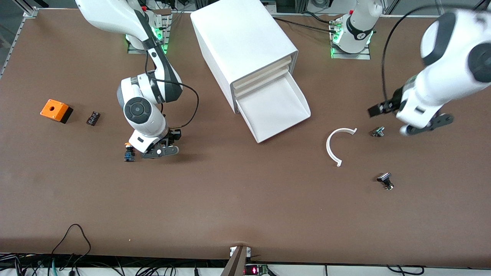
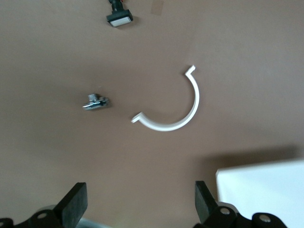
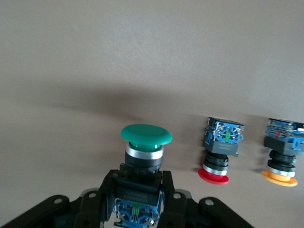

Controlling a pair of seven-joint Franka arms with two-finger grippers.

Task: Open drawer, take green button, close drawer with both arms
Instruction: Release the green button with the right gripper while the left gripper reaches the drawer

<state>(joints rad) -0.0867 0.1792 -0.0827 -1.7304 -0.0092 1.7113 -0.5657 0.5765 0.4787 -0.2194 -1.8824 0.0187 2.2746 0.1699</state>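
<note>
Table [image 1: 215, 199]: brown surface you see running the whole width, with both arm bases along its top edge
Cabinet [image 1: 241, 42]: white box lying mid-table between the two bases
Drawer [image 1: 274, 109]: the lowest one, pulled well out toward the front camera; what you can see of its white tray is bare
Right arm [image 1: 142, 111]: reaches down toward its own end of the table
Left arm [image 1: 445, 69]: raised over its own end of the table
Right gripper [image 3: 140, 202]: low over the table, fingers clamped on the blue-black body of the button [image 3: 145, 142], green cap pointing away from the wrist
Left gripper [image 2: 140, 204]: fingers spread wide and holding nothing, over the table beside the drawer
White arc [image 1: 337, 143]: curved strip lying near the drawer, toward the left arm's end
Orange box [image 1: 55, 110]: sits at the right arm's end
Red-capped button [image 3: 219, 152] and yellow-capped button [image 3: 282, 156]: side by side on the table, just beside the right gripper
Small metal part [image 1: 378, 132]: you find it on the table by the arc, below the left gripper
</note>
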